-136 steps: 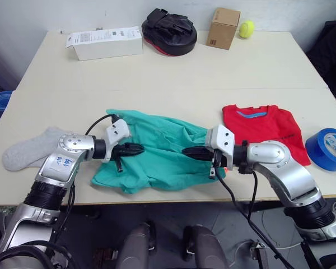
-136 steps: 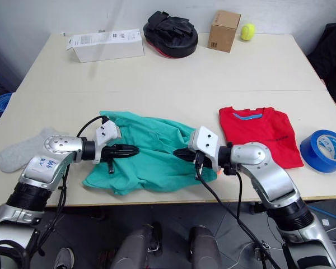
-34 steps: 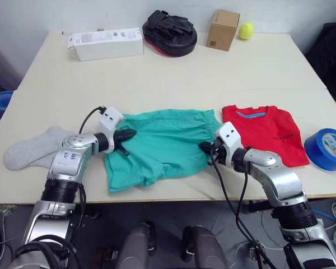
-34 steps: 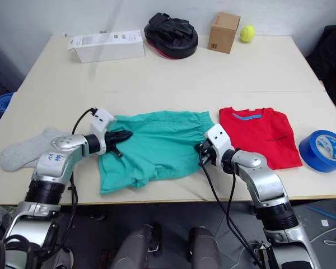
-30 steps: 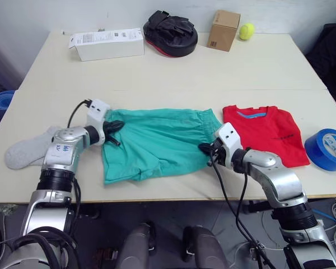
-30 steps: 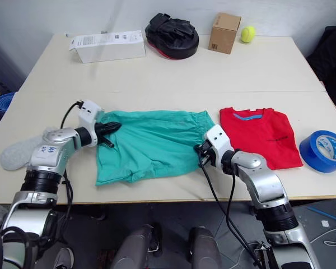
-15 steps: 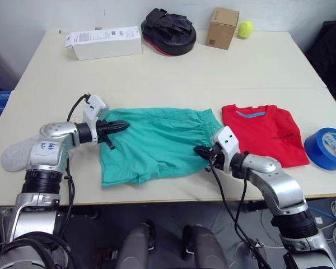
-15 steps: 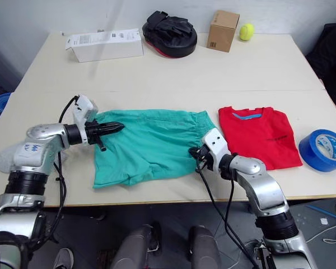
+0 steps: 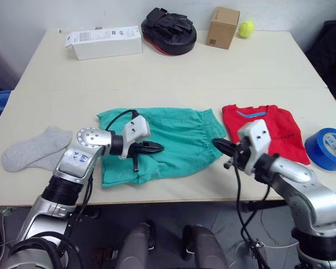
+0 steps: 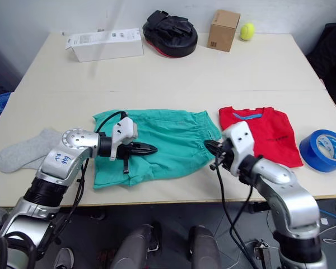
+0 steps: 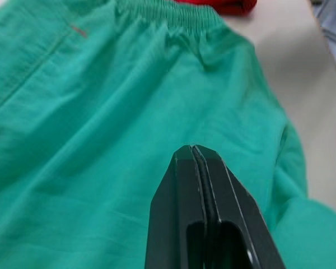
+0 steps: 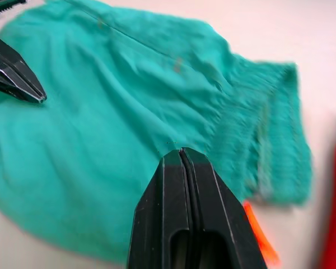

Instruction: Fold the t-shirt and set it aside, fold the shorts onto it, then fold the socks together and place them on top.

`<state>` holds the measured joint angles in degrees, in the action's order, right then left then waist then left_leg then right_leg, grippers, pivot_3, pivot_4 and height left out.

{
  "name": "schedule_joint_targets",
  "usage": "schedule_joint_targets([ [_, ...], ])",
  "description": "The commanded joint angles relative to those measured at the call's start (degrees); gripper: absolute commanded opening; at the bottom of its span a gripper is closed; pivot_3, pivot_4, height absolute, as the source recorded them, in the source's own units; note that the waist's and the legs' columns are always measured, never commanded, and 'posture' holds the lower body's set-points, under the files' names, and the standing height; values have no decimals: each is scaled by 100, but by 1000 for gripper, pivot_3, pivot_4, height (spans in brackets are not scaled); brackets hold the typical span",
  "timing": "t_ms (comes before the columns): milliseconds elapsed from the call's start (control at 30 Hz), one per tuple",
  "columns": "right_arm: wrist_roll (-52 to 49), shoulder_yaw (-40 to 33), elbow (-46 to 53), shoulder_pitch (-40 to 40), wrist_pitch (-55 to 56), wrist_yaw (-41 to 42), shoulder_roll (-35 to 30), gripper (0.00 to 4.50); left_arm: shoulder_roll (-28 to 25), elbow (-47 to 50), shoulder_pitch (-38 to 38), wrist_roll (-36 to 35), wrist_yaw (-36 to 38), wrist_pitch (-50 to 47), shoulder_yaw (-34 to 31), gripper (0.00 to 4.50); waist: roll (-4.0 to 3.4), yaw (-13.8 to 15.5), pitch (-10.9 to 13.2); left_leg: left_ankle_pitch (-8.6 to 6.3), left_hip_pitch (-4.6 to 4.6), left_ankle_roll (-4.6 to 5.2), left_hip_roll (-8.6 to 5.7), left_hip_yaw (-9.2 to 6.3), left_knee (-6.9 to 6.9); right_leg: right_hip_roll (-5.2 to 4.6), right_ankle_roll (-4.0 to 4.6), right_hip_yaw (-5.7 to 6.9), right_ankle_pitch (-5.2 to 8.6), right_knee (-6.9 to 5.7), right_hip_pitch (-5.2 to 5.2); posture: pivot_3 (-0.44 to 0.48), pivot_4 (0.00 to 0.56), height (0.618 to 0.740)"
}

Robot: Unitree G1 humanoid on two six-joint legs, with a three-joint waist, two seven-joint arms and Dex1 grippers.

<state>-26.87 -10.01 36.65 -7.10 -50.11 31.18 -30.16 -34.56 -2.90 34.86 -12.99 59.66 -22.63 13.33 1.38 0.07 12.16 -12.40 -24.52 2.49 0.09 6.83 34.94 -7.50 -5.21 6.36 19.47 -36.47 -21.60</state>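
Two garments and a pair of socks are laid along the near half of the counter [image 9: 173, 73] in the left eye view. The shorts [image 9: 168, 143] are spread flat near the middle of the near edge, the t-shirt [image 9: 266, 131] is folded just beside them toward the right edge, and the socks [image 9: 33, 148] lie well apart toward the left edge. The left end effector [image 9: 157, 148] is held over the shorts with its fingers pressed together and nothing between them; the right end effector [image 9: 219, 144] hangs by the waistband side, likewise closed and empty. The shirt step is judged done and the shorts fold is in hand; the next move would call for a grip on one side of the shorts, so that half can be carried over the other before the bundle is lifted onto the shirt.

Along the far edge a white box [image 9: 103, 42], a black padded mitt [image 9: 169, 31], a cardboard box [image 9: 222, 27] and a tennis ball [image 9: 246, 28] are seen, and a blue tape roll [image 9: 326, 148] sits by the right edge. The surface is pale and smooth; a plain wall stands behind it.

Closed black fingers [image 11: 204, 213] are shown in the left wrist view above wrinkled teal cloth.

Shut fingers [image 12: 193, 216] in the right wrist view point at the gathered waist, with the orange-red drawstring [image 12: 257, 238] beside it.
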Motion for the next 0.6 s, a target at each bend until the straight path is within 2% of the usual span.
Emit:
schedule_joint_targets([
  [33,-425,-414,697,263,-317,-99,-122,0,14,-39,86,7,83,197,-126,12,0,-10,0,-1,-2,2,0,0,0,1,0,0,0,2,0,0,150,740],
  [233,-943,-704,751,703,-890,-475,89,0,3,-410,204,160,60,385,-150,12,0,-1,0,-17,-1,34,0,2,10,-2,0,-4,-2,6,7,0,150,740],
  [300,-1139,-795,669,783,-1138,-623,204,354,49,-614,218,291,-44,517,-141,397,0,2,0,-17,0,34,-1,1,9,-2,0,-5,-2,5,6,0,150,740],
  [367,-1254,-841,624,824,-1248,-693,253,894,58,-747,184,407,-43,677,-95,891,0,-7,0,-17,0,34,0,1,9,-2,0,-5,-2,6,6,0,150,740],
  [600,-2308,-1408,481,763,-2046,-1205,740,3300,62,-688,50,208,208,702,-285,3114,0,-7,0,-17,-4,33,-1,1,8,-2,0,-4,-2,9,4,0,150,740],
])
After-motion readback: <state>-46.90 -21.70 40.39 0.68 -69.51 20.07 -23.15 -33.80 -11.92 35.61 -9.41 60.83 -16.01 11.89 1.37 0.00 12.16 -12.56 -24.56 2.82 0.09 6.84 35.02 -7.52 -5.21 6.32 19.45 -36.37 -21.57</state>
